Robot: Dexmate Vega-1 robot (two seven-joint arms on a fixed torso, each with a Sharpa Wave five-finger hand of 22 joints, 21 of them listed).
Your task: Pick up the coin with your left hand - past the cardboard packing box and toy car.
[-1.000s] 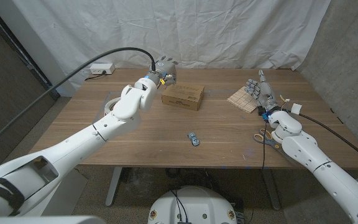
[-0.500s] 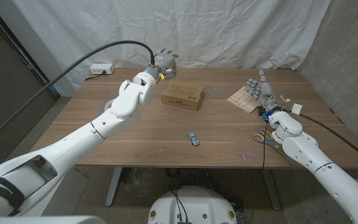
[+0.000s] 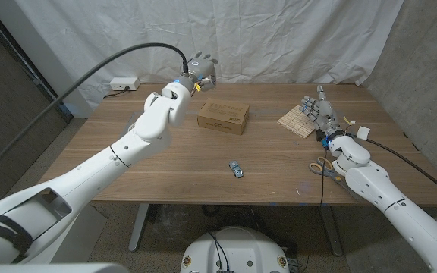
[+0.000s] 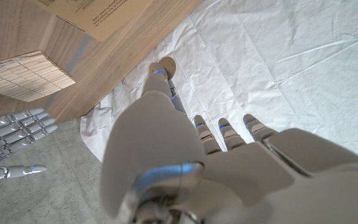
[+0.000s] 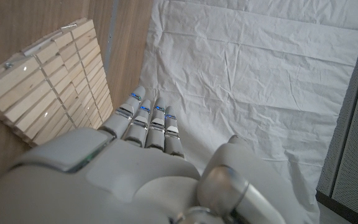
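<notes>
Beyond the cardboard packing box [image 3: 223, 117] on the tabletop [image 3: 203, 163], the left hand [image 3: 200, 71] hangs raised, fingers spread, holding the coin between thumb and index finger, presumably clearing the box.

Wooden table [image 3: 180, 163] standing before white draped sheeting. Cardboard packing box [image 3: 223, 117] lying flat toward far middle. Small toy car [image 3: 237, 170] sitting nearer front, well apart from box. Slatted wooden mat [image 3: 297, 121] lying at far right, right hand [image 3: 319, 110] standing just beside it. Scissors [image 3: 325, 167] lying near right edge. White power strip [image 3: 124, 83] sitting at far left corner. Coiled white cable [image 3: 136, 125] lying at left edge, partly hidden by arm.
</notes>
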